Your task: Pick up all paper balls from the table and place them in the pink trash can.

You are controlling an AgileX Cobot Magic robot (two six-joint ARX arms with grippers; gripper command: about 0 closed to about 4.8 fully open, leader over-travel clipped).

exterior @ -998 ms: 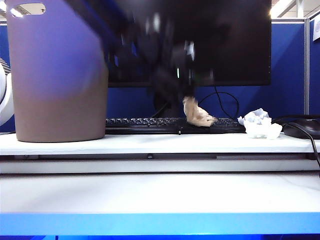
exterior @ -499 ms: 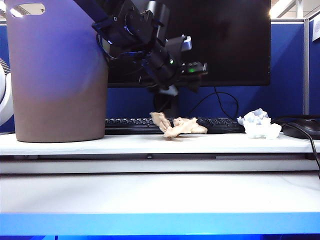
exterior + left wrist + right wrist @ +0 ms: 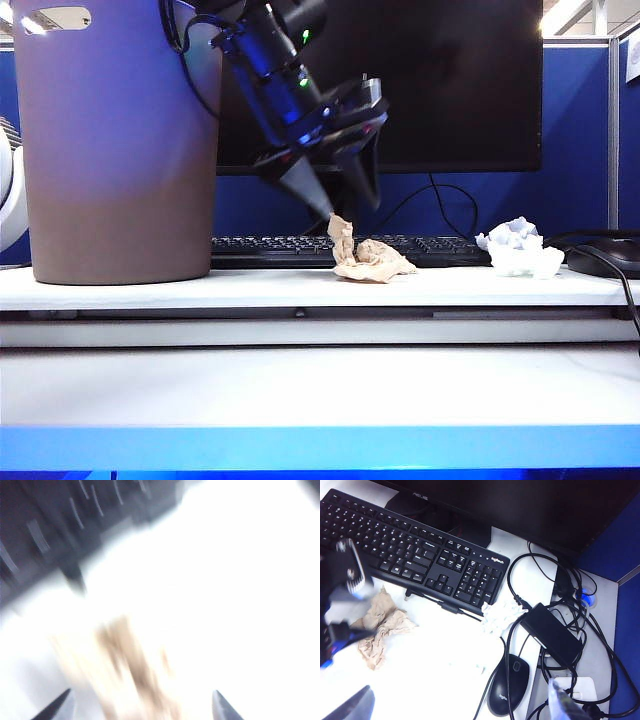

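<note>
A: Blue partition panels and a dark monitor (image 3: pixel 400 80) are seen behind the white tabletop (image 3: pixel 300 290), with the pink trash can (image 3: pixel 115 150) standing tall at the far left. Nothing can be seen of what lies inside it.

B: And the left gripper (image 3: pixel 345 205)?

A: It is angled down just above the tan paper ball (image 3: pixel 368 258), which lies on the tabletop in front of the keyboard (image 3: pixel 270 248), right of the can. Its jaws are spread, nothing is held, and in the blurred left wrist view the tan wad (image 3: pixel 122 675) is framed between the two tips.

B: How should the grasp be made?

A: The wad looks loose and flattened, with one flap standing up. The jaws would best be lowered over the bulk of it, not the flap, and closed fully, so that nothing is shed during the carry to the can.

B: What else remains?

A: A white paper ball (image 3: pixel 520 248) is left further right, near the mouse (image 3: pixel 509 684) and cables. The right gripper (image 3: pixel 462 702) is seen only by its tips in its own wrist view, set wide apart and empty, high above that side.
</note>
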